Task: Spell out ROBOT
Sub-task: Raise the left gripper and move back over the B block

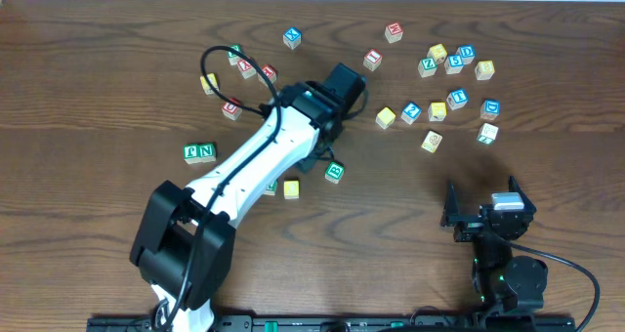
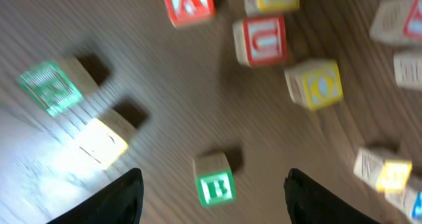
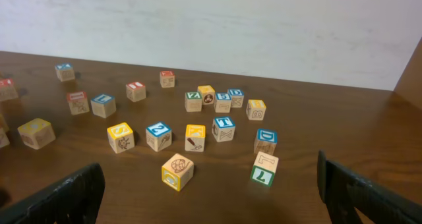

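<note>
Table (image 1: pixel 88 39) of dark wood, cubes scattered over it; I take the B cube (image 1: pixel 334 172) as my mark. My left arm (image 1: pixel 259 161) passes just left of it and reaches beyond. The right arm (image 1: pixel 508 273) sits parked well off to its right, so the left is plainly the nearer one.

From the left wrist, the left gripper (image 2: pixel 214 176) hangs above the B cube, jaws parted and empty, with the cube lying between the two fingers. I judge a straight descent would bracket it. Being a cube, it has no long axis to fuss over, though its faces sit slightly skewed to the jaw line. The right gripper (image 1: pixel 484 205) gapes fully, holding nothing.

The B cube is pale wood, its green face bearing the letter. Left of it lie a yellow cube (image 1: pixel 291 188) and a green cube (image 2: pixel 53 85), letter too blurred to read. Beyond it to the right is the O cube (image 2: pixel 316 85), and farther right the T cube (image 3: pixel 224 128).
</note>
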